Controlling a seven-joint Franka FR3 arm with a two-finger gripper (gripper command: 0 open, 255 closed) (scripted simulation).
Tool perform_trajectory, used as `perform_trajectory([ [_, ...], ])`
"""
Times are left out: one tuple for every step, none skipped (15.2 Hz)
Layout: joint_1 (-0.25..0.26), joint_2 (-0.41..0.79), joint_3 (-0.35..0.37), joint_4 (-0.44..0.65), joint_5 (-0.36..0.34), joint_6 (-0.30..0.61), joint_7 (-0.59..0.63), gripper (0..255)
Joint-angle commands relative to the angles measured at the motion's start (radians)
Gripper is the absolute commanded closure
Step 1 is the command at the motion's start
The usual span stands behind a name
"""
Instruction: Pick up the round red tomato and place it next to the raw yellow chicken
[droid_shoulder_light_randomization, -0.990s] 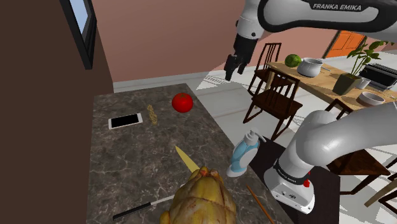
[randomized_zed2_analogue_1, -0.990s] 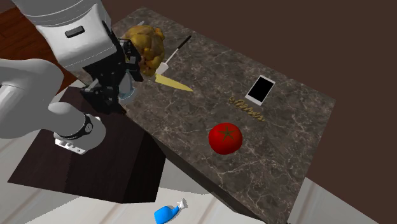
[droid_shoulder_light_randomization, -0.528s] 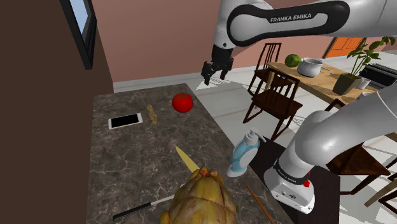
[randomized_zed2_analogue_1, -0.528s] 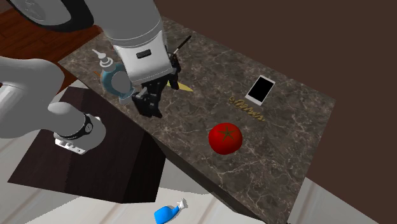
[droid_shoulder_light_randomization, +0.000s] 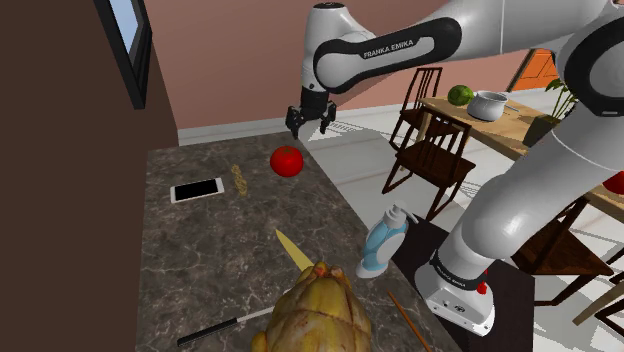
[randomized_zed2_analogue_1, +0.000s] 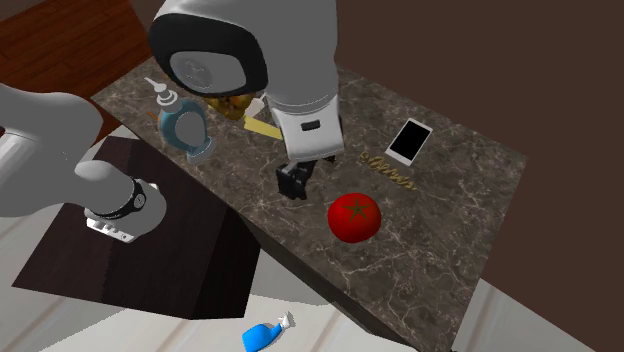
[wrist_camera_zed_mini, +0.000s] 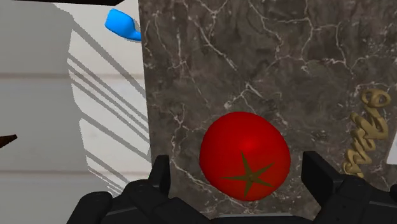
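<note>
A round red tomato (droid_shoulder_light_randomization: 287, 160) (randomized_zed2_analogue_1: 354, 218) with a green star-shaped stem sits on the dark marble counter (droid_shoulder_light_randomization: 200, 250), near its far edge. My gripper (droid_shoulder_light_randomization: 308, 125) (randomized_zed2_analogue_1: 293, 182) hangs open just above and beside it, touching nothing. In the wrist view the tomato (wrist_camera_zed_mini: 245, 154) lies on the counter below the gripper (wrist_camera_zed_mini: 238, 173), between the two spread fingers. The raw yellow chicken (droid_shoulder_light_randomization: 312, 315) lies at the counter's near end; in the second exterior view the chicken (randomized_zed2_analogue_1: 236, 104) is mostly hidden behind my arm.
A white phone (droid_shoulder_light_randomization: 197, 189) (randomized_zed2_analogue_1: 409, 141) and a golden twisted piece (droid_shoulder_light_randomization: 239, 179) (wrist_camera_zed_mini: 364, 133) lie close to the tomato. A yellow-bladed knife (droid_shoulder_light_randomization: 295, 250) and a blue-white bottle (droid_shoulder_light_randomization: 385, 243) are near the chicken. A blue object (randomized_zed2_analogue_1: 268, 334) lies on the floor. Chairs (droid_shoulder_light_randomization: 430, 110) stand beyond.
The arm has swung toward the shoulder view's left and come lower. The gripper went from off the counter's side to just above the tomato. The tomato has not moved.
</note>
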Motion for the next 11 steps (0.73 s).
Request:
perform_trajectory([
  [-0.007,0.081,0.012,0.058,-0.024,0.022,0.069,0],
  [-0.009,0.121,0.016,0.086,-0.037,0.033,0.100,0],
  [-0.011,0.160,0.017,0.115,-0.050,0.042,0.131,0],
  [-0.012,0.200,0.018,0.145,-0.063,0.050,0.162,0],
  [-0.011,0.240,0.017,0.177,-0.077,0.056,0.192,0],
  [-0.011,0.279,0.016,0.210,-0.090,0.061,0.221,0],
  [-0.009,0.306,0.014,0.233,-0.098,0.064,0.240,0],
  [-0.009,0.312,0.012,0.227,-0.100,0.075,0.242,0],
  [-0.009,0.319,0.011,0.222,-0.103,0.087,0.243,0],
  [-0.009,0.325,0.010,0.216,-0.105,0.099,0.245,0],
  [-0.009,0.332,0.009,0.211,-0.108,0.110,0.247,0],
])
